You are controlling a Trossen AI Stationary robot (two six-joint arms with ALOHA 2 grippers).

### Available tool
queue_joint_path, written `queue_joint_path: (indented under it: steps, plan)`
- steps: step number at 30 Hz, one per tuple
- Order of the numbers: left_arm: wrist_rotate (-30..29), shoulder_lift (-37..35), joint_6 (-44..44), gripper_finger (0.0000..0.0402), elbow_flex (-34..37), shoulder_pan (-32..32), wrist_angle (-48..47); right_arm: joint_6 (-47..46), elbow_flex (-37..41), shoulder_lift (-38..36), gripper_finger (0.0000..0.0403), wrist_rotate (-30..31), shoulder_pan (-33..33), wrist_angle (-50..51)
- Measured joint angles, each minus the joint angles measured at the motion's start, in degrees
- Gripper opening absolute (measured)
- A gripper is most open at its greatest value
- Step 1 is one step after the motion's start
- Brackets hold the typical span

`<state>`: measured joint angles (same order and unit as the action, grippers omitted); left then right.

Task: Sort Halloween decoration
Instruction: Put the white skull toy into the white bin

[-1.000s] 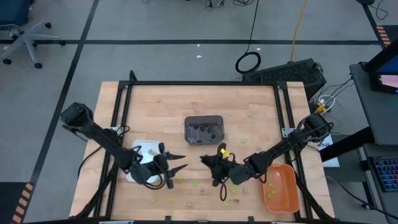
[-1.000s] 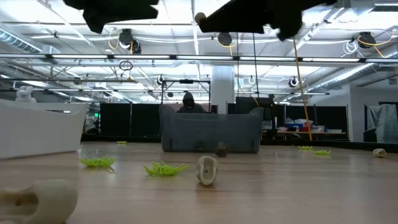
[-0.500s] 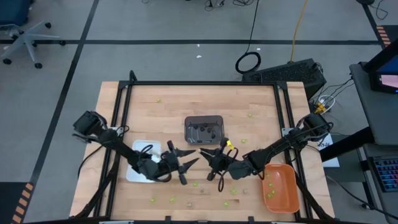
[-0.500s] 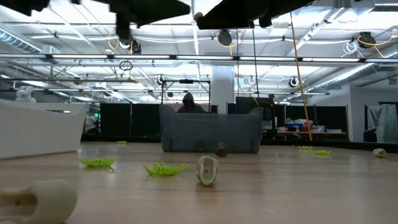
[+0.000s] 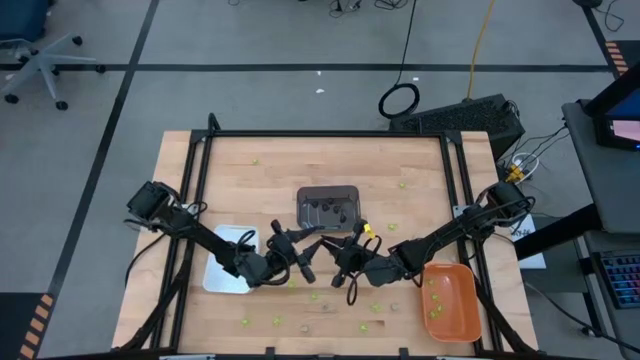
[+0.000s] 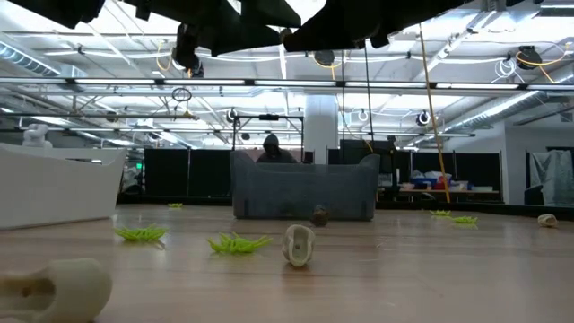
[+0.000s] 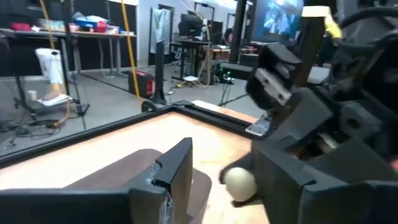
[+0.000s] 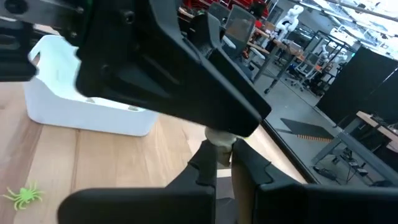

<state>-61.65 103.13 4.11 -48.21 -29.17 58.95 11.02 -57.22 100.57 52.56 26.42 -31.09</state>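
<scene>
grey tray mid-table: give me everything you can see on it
The dark grey tray is a shallow rectangular bin with rounded corners, plastic by the look, sitting flat and upright on the wooden table at its centre. Several small dark trinkets lie inside. From table height its translucent grey walls flare slightly at the corners, and one dark trinket sits on the wood just in front. No gripper touches it.

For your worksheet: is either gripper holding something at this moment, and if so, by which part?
The right gripper pinches a small pale tan trinket between its fingertips, gripped by its lower part. The left gripper meets it mid-table, jaws open beside the trinket, holding nothing.
</scene>
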Motion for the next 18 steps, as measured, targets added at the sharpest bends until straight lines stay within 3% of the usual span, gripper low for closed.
queue_joint_path:
  steps: [12,18]
  plan:
    - [5.7,-0.1,6.0,0.0155,0.0,2.4,-4.6,-2.4,0.0,0.0,0.0004,0.3,-1.2,0.8]
    - [6.6,-0.1,6.0,0.009,0.0,2.6,-5.4,-2.9,0.0,0.0,0.0004,0.7,-1.2,1.4]
